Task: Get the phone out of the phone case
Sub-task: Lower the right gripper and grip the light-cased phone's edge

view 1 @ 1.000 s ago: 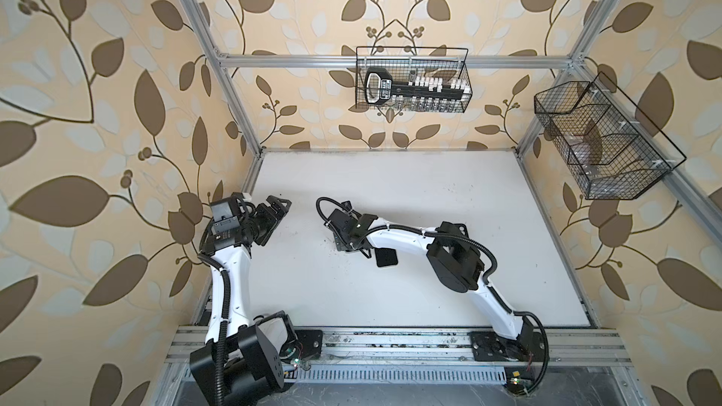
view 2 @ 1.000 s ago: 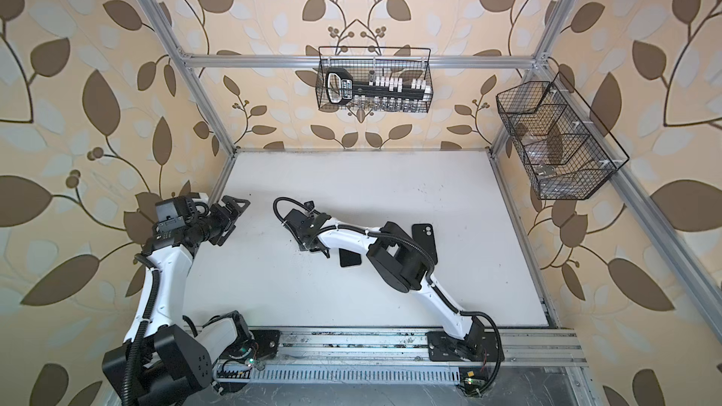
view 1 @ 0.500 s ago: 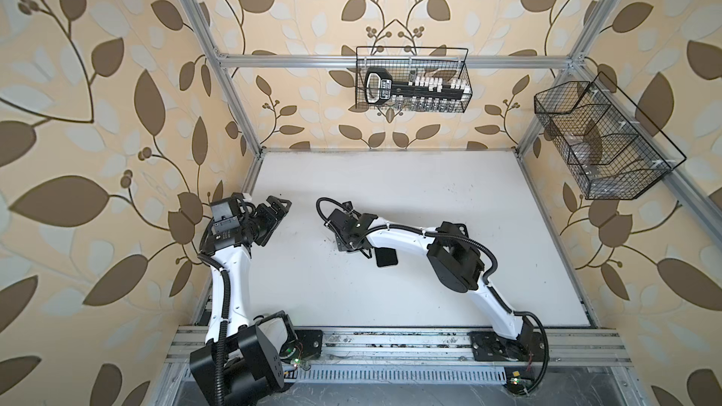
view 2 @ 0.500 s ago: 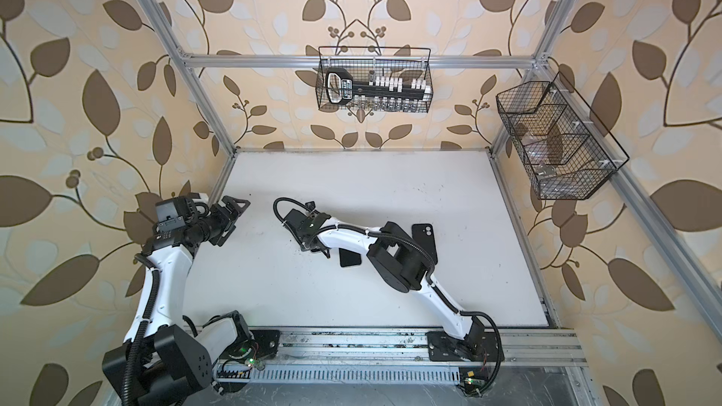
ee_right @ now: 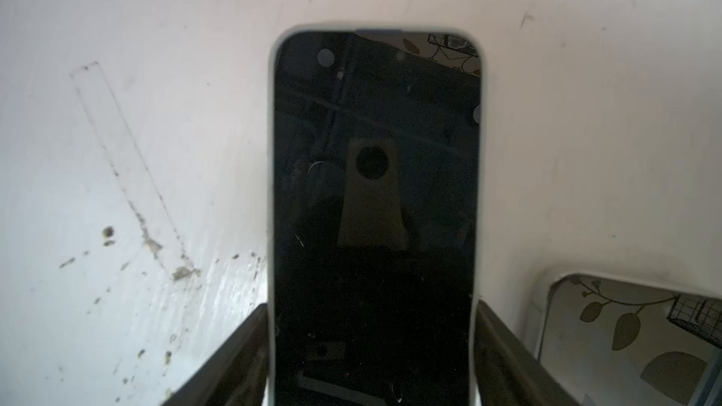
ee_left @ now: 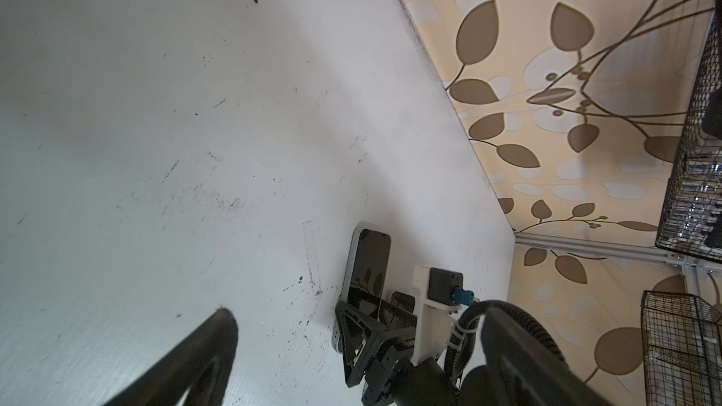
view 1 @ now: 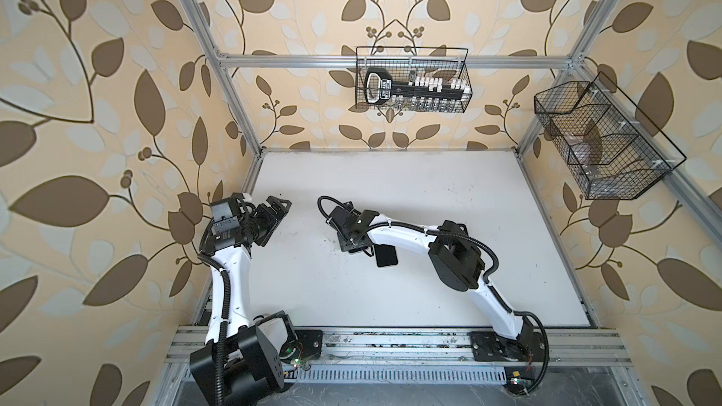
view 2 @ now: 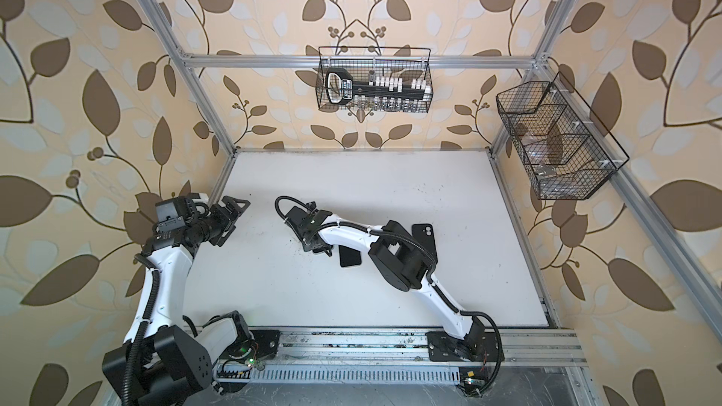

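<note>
Dark-screened, pale-edged phone [ee_right: 375, 189] lies flat, screen up, on table [ee_right: 156, 72]

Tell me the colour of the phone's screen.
Black and glossy, with faint reflections. The phone shows best in the right wrist view.

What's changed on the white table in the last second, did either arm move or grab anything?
The right arm shifted slightly to the right in the top views. The left gripper keeps its pose, no pickup or release shows, and the flat black rectangular slab lies where it did on the white table.

scuffed white table [view 1: 429, 189], dark phone [view 1: 386, 255] flat on it, black phone case [view 2: 422, 238] nearby
</note>
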Robot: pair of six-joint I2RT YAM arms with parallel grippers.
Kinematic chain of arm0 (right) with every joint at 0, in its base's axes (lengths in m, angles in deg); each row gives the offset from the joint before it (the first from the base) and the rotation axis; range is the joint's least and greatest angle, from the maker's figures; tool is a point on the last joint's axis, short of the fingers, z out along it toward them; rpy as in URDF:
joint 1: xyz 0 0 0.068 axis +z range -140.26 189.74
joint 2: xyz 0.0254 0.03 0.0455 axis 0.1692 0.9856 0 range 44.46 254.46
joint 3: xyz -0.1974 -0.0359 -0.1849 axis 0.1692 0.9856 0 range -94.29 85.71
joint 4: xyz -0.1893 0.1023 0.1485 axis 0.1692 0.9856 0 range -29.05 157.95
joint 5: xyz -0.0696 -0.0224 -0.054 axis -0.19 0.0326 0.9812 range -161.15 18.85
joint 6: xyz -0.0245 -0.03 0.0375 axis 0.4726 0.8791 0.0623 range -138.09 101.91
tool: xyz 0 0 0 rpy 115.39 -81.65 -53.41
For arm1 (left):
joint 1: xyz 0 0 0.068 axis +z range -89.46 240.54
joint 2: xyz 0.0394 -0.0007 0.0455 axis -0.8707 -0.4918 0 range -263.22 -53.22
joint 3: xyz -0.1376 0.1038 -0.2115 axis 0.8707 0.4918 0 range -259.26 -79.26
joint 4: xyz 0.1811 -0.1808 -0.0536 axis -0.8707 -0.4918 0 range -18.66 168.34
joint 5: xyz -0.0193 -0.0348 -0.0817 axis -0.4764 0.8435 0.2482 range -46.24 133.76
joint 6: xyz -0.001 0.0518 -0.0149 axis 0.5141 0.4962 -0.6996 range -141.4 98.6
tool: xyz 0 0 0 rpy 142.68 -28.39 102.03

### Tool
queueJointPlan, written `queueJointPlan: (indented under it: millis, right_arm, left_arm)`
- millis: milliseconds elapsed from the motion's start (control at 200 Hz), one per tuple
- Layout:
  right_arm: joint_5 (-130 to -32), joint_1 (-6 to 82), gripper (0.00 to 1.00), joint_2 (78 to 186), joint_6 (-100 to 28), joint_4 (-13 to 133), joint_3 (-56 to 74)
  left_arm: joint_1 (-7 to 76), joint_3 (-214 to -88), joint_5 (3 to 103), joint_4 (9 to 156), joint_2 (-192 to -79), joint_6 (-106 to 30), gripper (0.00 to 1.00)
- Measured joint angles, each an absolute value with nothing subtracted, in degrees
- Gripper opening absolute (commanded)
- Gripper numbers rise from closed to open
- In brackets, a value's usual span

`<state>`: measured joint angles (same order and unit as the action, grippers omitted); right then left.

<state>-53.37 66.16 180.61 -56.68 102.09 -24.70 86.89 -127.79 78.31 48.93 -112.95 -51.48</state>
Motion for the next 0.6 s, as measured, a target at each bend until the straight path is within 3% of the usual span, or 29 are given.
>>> queueJointPlan:
  millis: [85, 600]
  right_arm:
    - [-53.39, 66.12, 0.6, 180.61, -56.59, 102.07, -24.7]
    - [-56.86, 64.52, 0.57, 177.53, -53.31, 102.49, -21.31]
  left_arm:
    - [86.89, -127.79, 78.31, 48.93, -112.95, -51.48, 0.99]
    - [86.89, -127.79, 78.35, 48.88, -112.95, -51.38, 0.99]
